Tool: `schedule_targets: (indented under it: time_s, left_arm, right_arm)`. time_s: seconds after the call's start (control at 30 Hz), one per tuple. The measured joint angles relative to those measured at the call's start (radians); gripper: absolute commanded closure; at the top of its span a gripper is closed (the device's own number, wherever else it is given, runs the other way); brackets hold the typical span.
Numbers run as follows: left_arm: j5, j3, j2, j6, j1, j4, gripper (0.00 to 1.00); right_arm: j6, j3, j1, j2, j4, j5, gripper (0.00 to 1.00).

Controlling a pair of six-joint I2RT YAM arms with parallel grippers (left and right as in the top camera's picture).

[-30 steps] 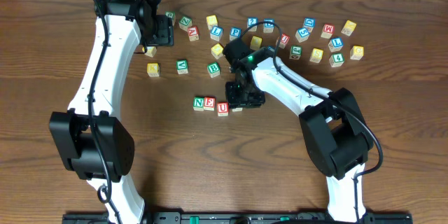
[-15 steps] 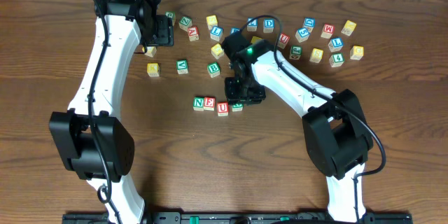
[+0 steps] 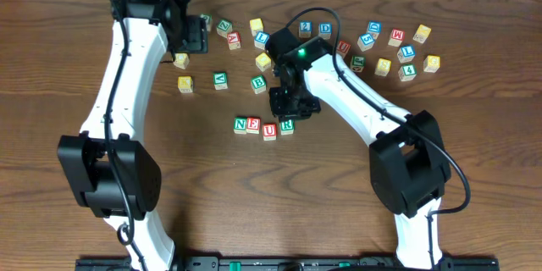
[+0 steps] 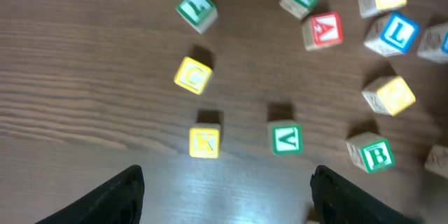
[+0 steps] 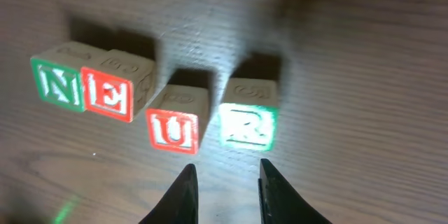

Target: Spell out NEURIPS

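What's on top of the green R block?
Nothing sits on the green-framed wooden R cube; its letter shows whole. The right pincer hangs nearby, apart. The cube's underside is hidden.

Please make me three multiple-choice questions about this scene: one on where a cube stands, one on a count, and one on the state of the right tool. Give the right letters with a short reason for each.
1. Where does the green R cube stand?
A. At the start of the row
B. Stacked on another cube
C. Beside the red U cube, at the row's end far from the N cube

2. How many cubes form the row?
A. Two
B. Four
C. Seven

3. What is the state of the right tool?
A. Fingers apart, nothing between them
B. Closed on the R cube
C. Holding the U cube

Answers:
1 C: the R cube comes last, right after the U cube.
2 B: with the E cube, the row reads N, E, U, R.
3 A: the right wrist view shows bare table between its fingers, and the R cube stands free ahead of them.
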Motion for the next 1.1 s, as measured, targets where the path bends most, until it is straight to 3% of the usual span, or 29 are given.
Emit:
schedule_targets:
  time_s: [0.33, 1.1]
  left_arm:
    - [0.0, 0.0, 0.0, 0.0, 0.089, 0.013, 0.25]
    - [0.0, 0.0, 0.0, 0.0, 0.093, 0.012, 0.25]
  right_arm:
    - [-0.02, -0.006, 0.127, 0.0, 0.049, 0.016, 0.99]
    - [-0.023, -0.14, 0.163, 0.002, 0.114, 0.032, 0.99]
